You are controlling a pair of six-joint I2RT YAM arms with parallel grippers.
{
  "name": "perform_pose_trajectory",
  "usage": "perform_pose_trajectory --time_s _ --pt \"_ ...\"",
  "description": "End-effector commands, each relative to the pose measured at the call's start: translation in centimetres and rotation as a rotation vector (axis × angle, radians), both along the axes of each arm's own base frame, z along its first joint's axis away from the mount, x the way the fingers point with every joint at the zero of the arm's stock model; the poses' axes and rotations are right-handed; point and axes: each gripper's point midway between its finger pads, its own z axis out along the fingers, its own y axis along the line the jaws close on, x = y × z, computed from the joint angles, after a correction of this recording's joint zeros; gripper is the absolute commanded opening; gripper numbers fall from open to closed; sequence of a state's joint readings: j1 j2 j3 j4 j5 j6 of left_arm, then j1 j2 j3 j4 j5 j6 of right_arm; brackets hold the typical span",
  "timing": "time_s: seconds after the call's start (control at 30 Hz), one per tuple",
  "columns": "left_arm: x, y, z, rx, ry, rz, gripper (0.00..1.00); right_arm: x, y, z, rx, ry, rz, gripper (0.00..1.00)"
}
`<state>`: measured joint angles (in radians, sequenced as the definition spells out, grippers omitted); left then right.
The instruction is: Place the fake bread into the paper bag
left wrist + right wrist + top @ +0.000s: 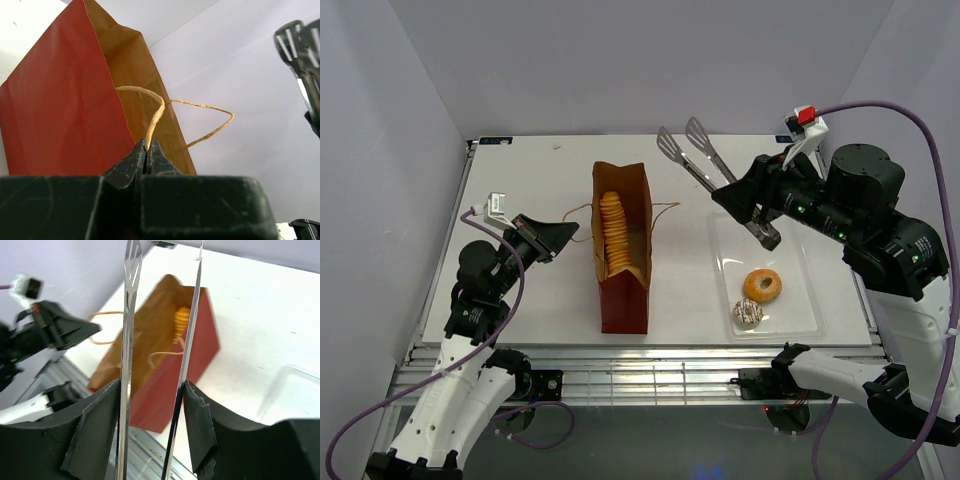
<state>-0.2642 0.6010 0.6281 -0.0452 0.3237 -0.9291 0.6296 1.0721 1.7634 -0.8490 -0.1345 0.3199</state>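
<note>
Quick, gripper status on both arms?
Left gripper: closed, pinching the twine handle of the paper bag.
Right gripper: partly open, holding the metal tongs.

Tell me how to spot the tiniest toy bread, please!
Look at the white table and find the clear plastic tray on its right side. Two toy breads lie in it, and the tiniest toy bread is the one nearer the robot. It is whitish with brown streaks, while its neighbour, the ring bun, is golden-orange with a hole.
</note>
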Motion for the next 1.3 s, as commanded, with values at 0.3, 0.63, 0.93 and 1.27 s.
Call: perform_pose_trajectory --time_s 0.3,0.63,0.93,1.27 --pt "-0.6 -0.2 0.3 0.025 -0.043 -0.024 0.00 2.7 -12.1 -9.4 -0.445 0.149 -0.598 0.57" --pt "-0.9 -0.6 -0.9 0.025 -0.034 -0.057 0.00 -1.0 -11.1 -18.5 -0.563 0.470 -0.486 0.57" --pt "-1.8 -0.8 -1.8 -0.042 -0.059 -0.081 0.00 -4.5 -8.5 -23.6 -0.546 0.708 -0.339 0.56" --pt "-2.2 -1.1 -2.2 -0.049 -0.070 -0.102 0.00 -8.3 -9.7 -28.2 -0.546 0.851 -0.350 0.55"
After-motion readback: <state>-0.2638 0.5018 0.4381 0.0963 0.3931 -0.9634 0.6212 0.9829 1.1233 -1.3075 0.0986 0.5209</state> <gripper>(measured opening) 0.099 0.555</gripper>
